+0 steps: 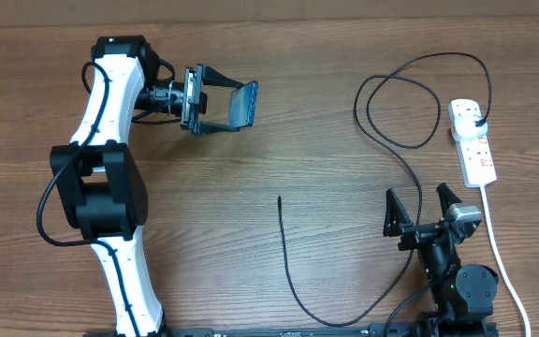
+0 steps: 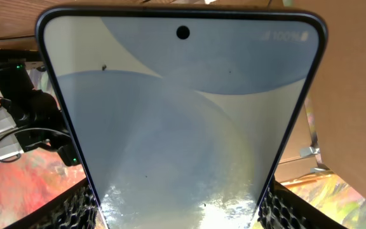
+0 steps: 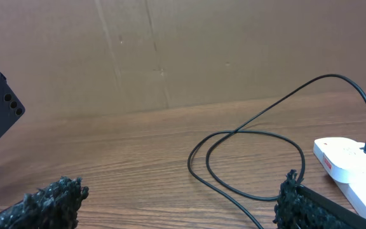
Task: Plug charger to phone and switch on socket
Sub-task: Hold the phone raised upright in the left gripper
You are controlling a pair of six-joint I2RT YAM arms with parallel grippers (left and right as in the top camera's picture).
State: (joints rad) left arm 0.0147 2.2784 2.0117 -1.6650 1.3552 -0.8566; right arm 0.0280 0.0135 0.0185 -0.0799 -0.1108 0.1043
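Left gripper [image 1: 243,106]: clamped on the phone [image 1: 249,99], one finger on each long edge. The phone is lifted off the table [image 1: 298,56] at upper left. In the left wrist view the lit, pale blue-white screen fills the frame, with the punch-hole camera at the top and a finger at each lower edge. The right wrist view catches the phone's dark back and lenses at far left, in the air in front of the cardboard wall [image 3: 170,51].

Right gripper [image 1: 422,208]: fingers wide apart, nothing between them. It sits low at lower right, just left of the white cord [image 1: 505,271].

Power strip [image 1: 473,145]: flat on the table at the right edge, with the white cord running down from its near end. The switches are too small to tell on or off.

Charger [image 1: 283,234]: the black plug is seated in a white adapter on the strip's far end. The cable loops on the table left of the strip and runs down past the right gripper. From the right wrist camera it shows between the open fingers, and I can't tell whether it touches them. It then sweeps along the near edge and back up to a free tip at mid-table. The tip lies on bare wood, well apart from the phone.
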